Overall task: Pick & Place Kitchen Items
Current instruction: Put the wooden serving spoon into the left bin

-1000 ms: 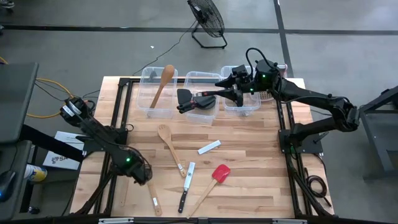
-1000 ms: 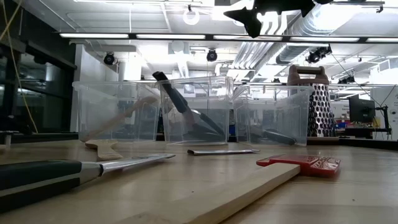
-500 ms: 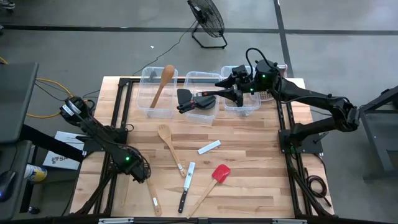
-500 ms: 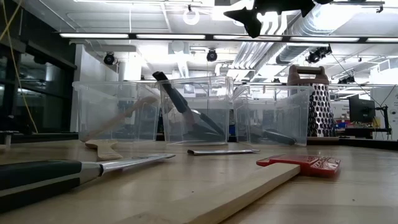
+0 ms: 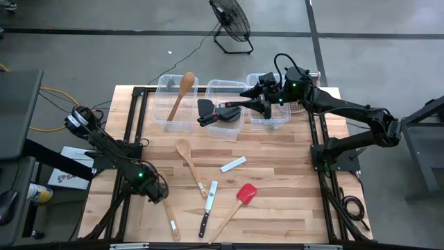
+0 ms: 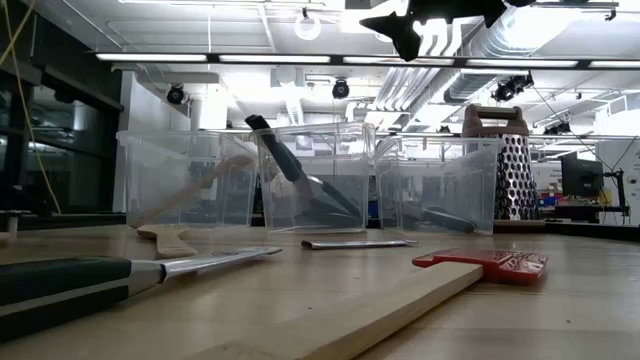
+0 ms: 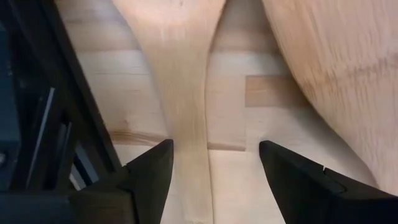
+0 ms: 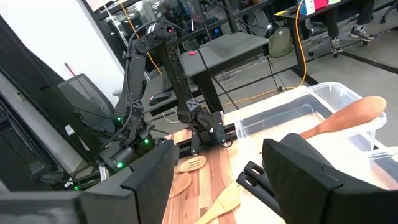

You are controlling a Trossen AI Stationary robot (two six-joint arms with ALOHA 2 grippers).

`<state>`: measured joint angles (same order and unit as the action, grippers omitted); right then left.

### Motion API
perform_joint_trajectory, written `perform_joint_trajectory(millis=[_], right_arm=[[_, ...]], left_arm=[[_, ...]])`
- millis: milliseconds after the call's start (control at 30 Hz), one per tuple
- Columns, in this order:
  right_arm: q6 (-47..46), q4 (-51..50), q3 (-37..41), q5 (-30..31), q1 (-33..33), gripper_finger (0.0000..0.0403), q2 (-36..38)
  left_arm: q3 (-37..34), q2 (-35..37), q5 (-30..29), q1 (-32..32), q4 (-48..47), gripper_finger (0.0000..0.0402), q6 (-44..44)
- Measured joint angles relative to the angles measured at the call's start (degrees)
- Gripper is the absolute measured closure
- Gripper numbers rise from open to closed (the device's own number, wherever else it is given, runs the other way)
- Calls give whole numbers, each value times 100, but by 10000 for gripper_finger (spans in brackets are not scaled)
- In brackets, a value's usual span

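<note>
Wooden spoon handle (image 7: pixel 186 149), seen by left wrist and partly from above, between open left gripper (image 7: pixel 214 165) fingers.

In your left wrist view the wooden utensil (image 7: pixel 186 118) between the left gripper (image 7: pixel 214 171) fingers was cut off at both ends. From above, that gripper hid its head. The low view cropped the knife (image 6: pixel 110 278) handle at the table's near edge.
</note>
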<state>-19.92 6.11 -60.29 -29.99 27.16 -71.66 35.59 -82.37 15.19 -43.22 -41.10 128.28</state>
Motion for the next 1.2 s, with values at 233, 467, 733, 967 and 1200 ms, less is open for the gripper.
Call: perform_joint_trajectory(millis=[233,467,733,967,1200], right_arm=[[2,0,0,2,1,167,-1],[2,0,0,0,0,167,0],[4,-8,0,0,0,167,0],[21,-38,0,0,0,167,-2],[21,-44,0,2,0,167,-2]], left_arm=[[-4,-14,-98,2,289,190,-52],[2,-24,-275,2,550,224,-29],[2,-28,-272,2,442,227,233],[238,-49,-417,5,-138,227,205],[389,-55,-396,9,-548,227,97]])
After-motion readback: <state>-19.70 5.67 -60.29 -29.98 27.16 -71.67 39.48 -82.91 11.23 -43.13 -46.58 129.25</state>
